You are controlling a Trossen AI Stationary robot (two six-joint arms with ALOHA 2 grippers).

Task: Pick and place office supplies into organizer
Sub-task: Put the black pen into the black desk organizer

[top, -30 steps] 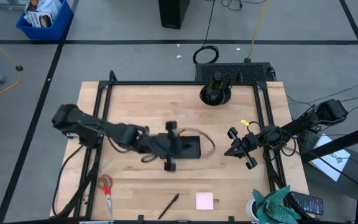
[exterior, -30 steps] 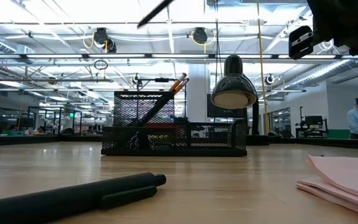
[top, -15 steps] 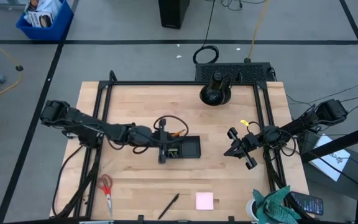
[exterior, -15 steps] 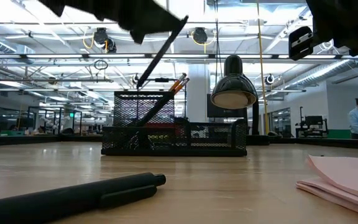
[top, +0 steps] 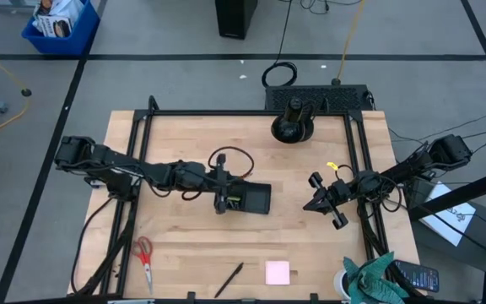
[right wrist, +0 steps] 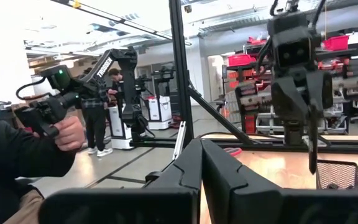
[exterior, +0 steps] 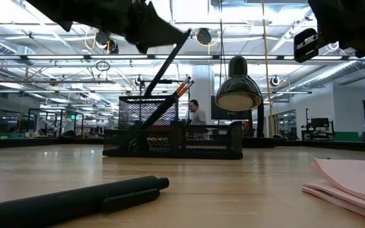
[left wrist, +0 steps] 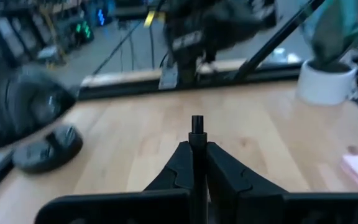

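Table (top: 310, 245): black mesh organizer (top: 251, 198) near centre. Left gripper (top: 220, 196) above its 9 o'clock end, jaws pinching a black pen (exterior: 163, 69) that slants down into the tall compartment beside orange pencils (exterior: 184, 85). Right gripper (top: 326, 203) at 3 o'clock, jaws pressed together. Scissors (top: 145, 258), second pen (top: 229, 279), pink pad (top: 278, 273) along 6 o'clock edge.

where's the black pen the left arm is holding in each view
High view: hidden under the left gripper at the organizer.
Low view: black pen slanting into the organizer.
Left wrist view: pen upright between the fingers.
Right wrist view: pen hanging above the organizer.
Shared landmark: the organizer.
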